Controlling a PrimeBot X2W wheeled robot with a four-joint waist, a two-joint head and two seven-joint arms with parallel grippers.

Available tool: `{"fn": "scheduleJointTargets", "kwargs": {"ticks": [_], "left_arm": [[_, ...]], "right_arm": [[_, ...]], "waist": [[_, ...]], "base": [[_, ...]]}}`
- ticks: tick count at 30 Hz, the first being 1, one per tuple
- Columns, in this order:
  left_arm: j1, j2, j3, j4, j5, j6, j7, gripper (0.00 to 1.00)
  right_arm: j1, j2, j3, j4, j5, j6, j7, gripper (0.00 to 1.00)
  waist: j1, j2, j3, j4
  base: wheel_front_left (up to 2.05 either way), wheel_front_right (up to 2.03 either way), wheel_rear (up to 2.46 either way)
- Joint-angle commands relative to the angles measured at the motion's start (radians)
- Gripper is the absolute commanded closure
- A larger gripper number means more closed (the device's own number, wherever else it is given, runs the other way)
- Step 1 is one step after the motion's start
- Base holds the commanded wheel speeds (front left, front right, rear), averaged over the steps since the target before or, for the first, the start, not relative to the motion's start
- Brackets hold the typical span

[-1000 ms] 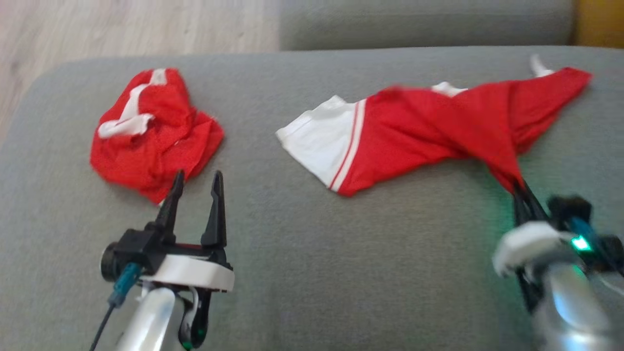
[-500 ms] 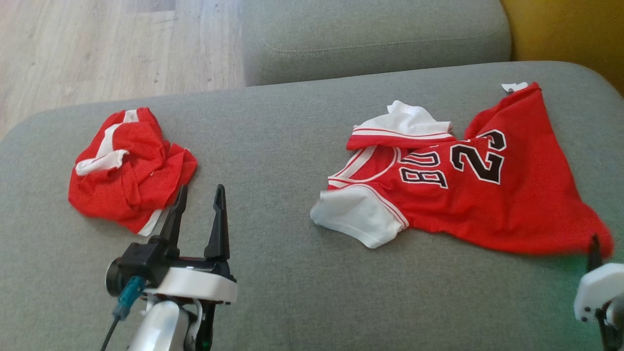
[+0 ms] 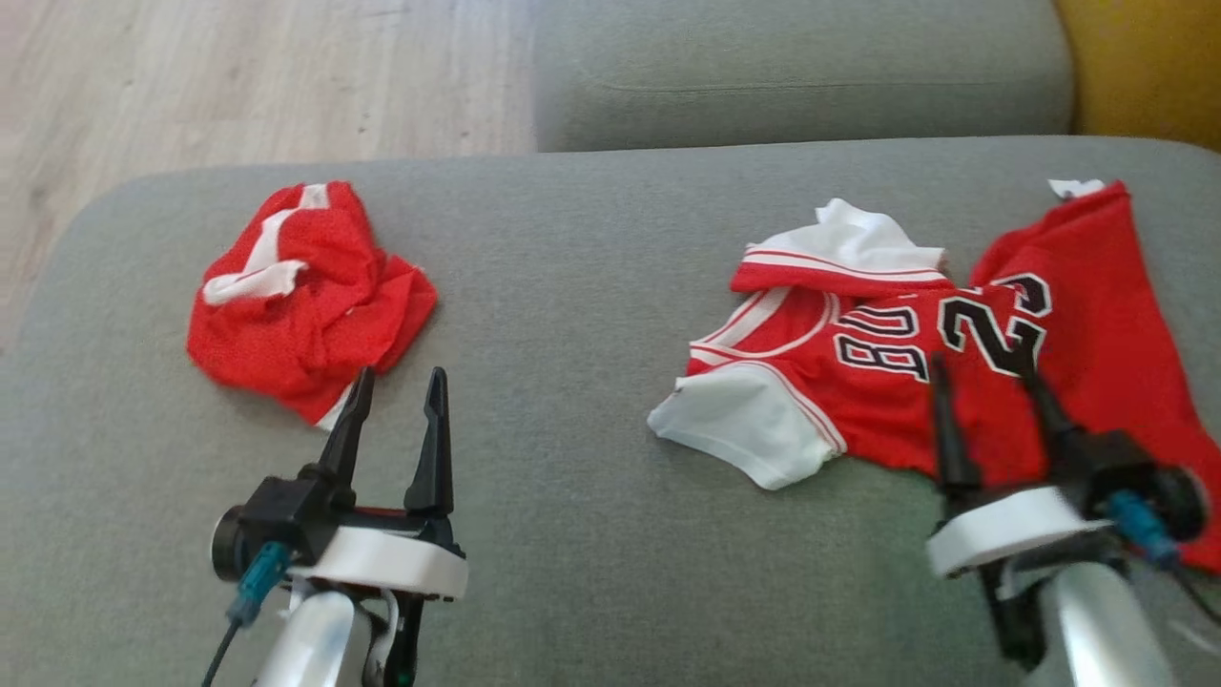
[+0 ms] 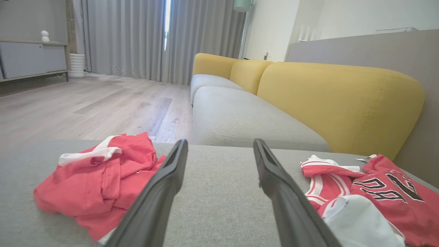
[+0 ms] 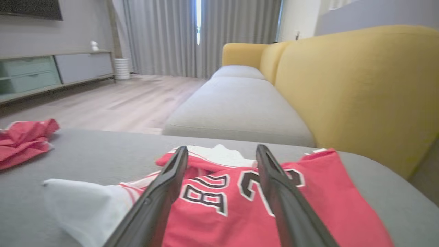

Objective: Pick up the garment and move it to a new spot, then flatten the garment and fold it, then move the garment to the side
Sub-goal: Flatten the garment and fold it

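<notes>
Both grippers open and empty, jersey loose on the cushion at right of frame.

Lower left: left gripper (image 3: pixel 402 377), fingers spread wide, nothing held, tips just short of a crumpled red-and-white garment (image 3: pixel 305 305) at left centre. Lower right: right gripper (image 3: pixel 984 370), fingers well apart, nothing between them, tips overlapping the near part of the red jersey (image 3: pixel 887 410) (contact can't be judged). The jersey runs from right of centre to the right edge on the grey seat cushion (image 3: pixel 591 382). It's rumpled, not flat, with white sleeves and striped trim. One sleeve points toward frame centre, the other is folded over by the collar. Black white-edged lettering and number face up. Beyond: second grey cushion (image 3: pixel 792 76) top centre, wood floor (image 3: pixel 238 76) upper left, yellow backrest (image 3: pixel 1145 67) upper right corner.
</notes>
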Motion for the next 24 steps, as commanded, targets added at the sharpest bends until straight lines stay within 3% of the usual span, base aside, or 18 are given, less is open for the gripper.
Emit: {"fn": "scheduleJointTargets", "kwargs": {"ticks": [1,5,9,15,24], "left_arm": [[-0.034,0.001,0.038,-0.026,0.009,-0.004,-0.01,0.0],[-0.035,-0.002,0.037,-0.021,0.011,-0.005,-0.01,0.0],[-0.037,-0.005,0.033,-0.019,0.01,-0.008,-0.01,0.0],[-0.047,-0.01,0.024,-0.015,0.006,-0.012,-0.01,0.0],[-0.077,-0.017,-0.024,0.003,-0.02,-0.015,-0.01,0.0]], "right_arm": [[-0.013,-0.005,0.062,-0.04,0.022,-0.001,-0.017,0.0],[-0.014,-0.004,0.177,-0.023,0.053,-0.001,-0.015,0.0],[-0.056,-0.004,0.214,0.014,0.056,-0.001,0.016,0.0],[-0.2,-0.012,0.175,0.109,0.044,-0.001,0.146,0.0],[-0.455,-0.054,0.077,0.406,0.073,-0.001,0.481,0.0]], "waist": [[0.0,0.0,0.004,0.023],[0.0,0.0,0.008,0.061],[0.0,0.0,0.018,0.099],[0.0,0.0,0.051,0.152],[0.0,0.0,0.097,0.239]], "base": [[0.0,0.0,0.0],[0.0,0.0,0.0],[0.0,0.0,0.0],[0.0,0.0,0.0],[0.0,0.0,0.0]]}}
